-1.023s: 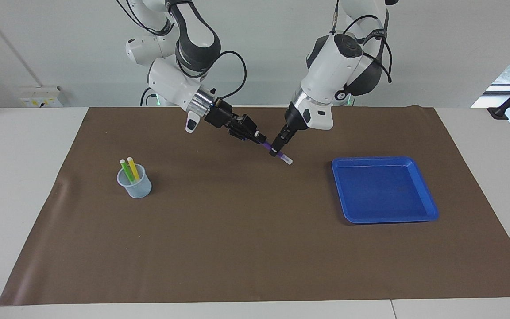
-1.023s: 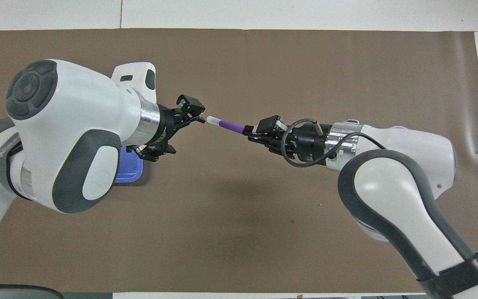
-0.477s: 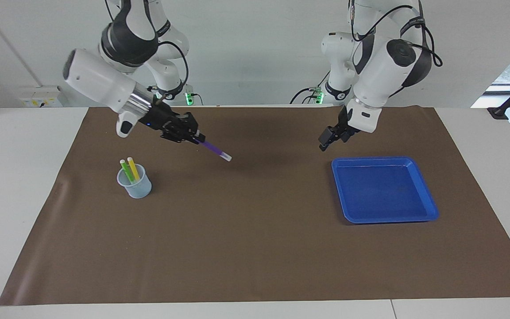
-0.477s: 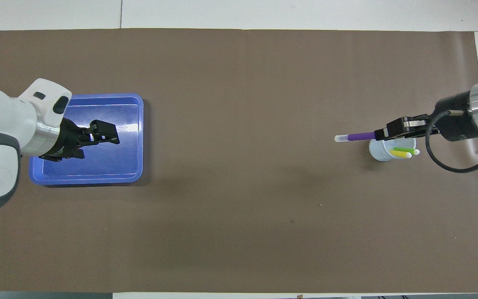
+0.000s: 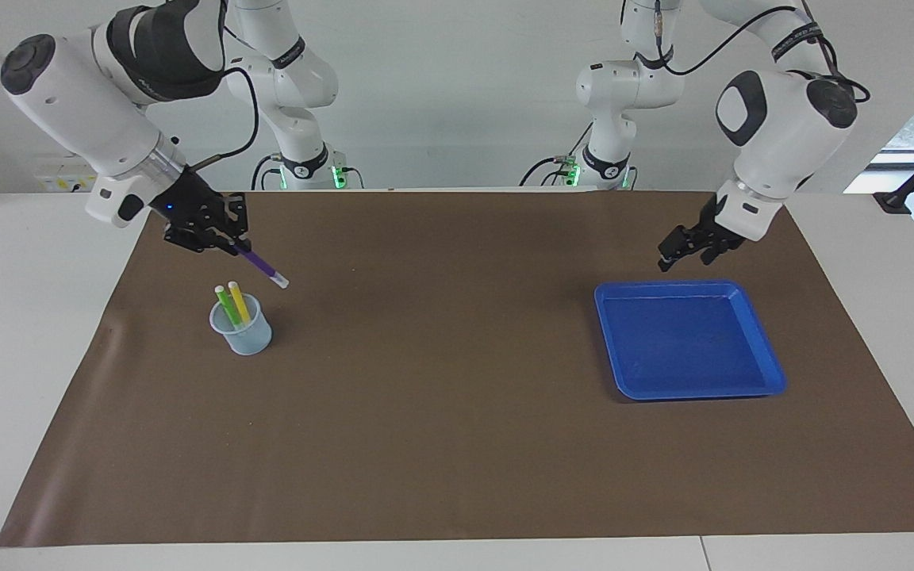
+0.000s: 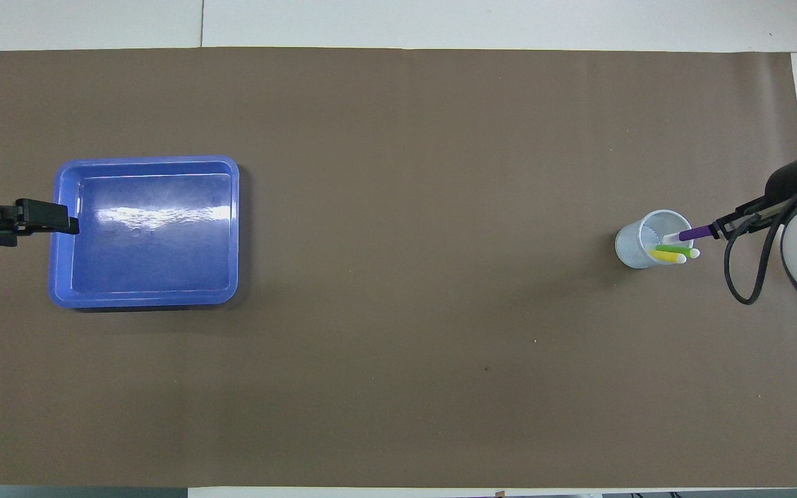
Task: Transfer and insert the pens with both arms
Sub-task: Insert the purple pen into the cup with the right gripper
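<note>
Brown paper covers my desk (image 5: 457,444). My right hand (image 5: 228,240) is clamped on the purple pen (image 5: 263,268), slim with a pale translucent cap end pointing down, tilted in the air over the clear cup (image 5: 241,327). Green pen (image 5: 227,305) and yellow pen (image 5: 240,302) lean inside that cup. My left hand (image 5: 683,251) waits over the blue tray's (image 5: 762,353) edge; its fingers are spread wide open.

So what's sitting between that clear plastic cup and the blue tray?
Nothing: only bare brown mat between the clear plastic cup and blue tray, plain in the overhead view.
</note>
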### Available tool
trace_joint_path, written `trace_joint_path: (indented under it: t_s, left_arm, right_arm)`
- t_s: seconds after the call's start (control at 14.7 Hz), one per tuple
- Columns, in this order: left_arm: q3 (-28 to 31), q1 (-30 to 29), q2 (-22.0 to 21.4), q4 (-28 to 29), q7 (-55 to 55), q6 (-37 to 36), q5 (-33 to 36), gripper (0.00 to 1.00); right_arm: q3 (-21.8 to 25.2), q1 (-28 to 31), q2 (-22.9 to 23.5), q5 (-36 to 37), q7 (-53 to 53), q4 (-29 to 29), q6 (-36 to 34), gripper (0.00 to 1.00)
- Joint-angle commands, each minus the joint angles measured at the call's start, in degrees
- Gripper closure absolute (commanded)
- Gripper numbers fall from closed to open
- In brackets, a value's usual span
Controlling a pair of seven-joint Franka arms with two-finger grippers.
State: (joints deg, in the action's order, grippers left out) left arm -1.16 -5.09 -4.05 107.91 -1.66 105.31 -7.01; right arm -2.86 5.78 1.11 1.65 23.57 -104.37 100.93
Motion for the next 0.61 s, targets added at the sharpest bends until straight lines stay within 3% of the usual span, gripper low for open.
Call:
trace_joint_path:
  t_s: [0.0,0.2,0.27,0.34,0.41,0.55]
  left_arm:
    - [-0.8,-0.2,2.5,-7.8,-0.4,-5.6,1.7,0.0]
    - [-0.9,0.6,2.7,-12.6,-0.4,-9.1,3.1,0.0]
    - [-1.0,1.0,2.8,-13.2,-0.4,-9.8,4.7,0.0]
    - [-1.3,1.4,2.7,-13.5,-0.4,-10.4,5.5,0.0]
    - [-1.3,1.9,2.7,-14.6,-0.4,-11.3,5.6,0.0]
    - [-1.3,2.5,5.2,-19.1,-0.5,-14.3,5.3,0.0]
  right_arm:
    - [-0.2,0.3,-2.7,1.4,1.4,-7.8,6.6,1.0]
    - [-0.2,1.0,-3.0,1.8,1.5,-10.5,9.1,1.0]
    - [-0.2,1.0,-3.0,1.8,1.5,-10.2,8.7,0.74]
    - [-0.2,1.2,-2.9,1.8,1.5,-9.8,8.3,0.18]
    - [-0.2,1.3,-2.9,1.8,1.5,-9.2,8.1,0.0]
    - [-0.2,1.1,-2.4,1.8,1.1,-5.3,4.2,0.0]
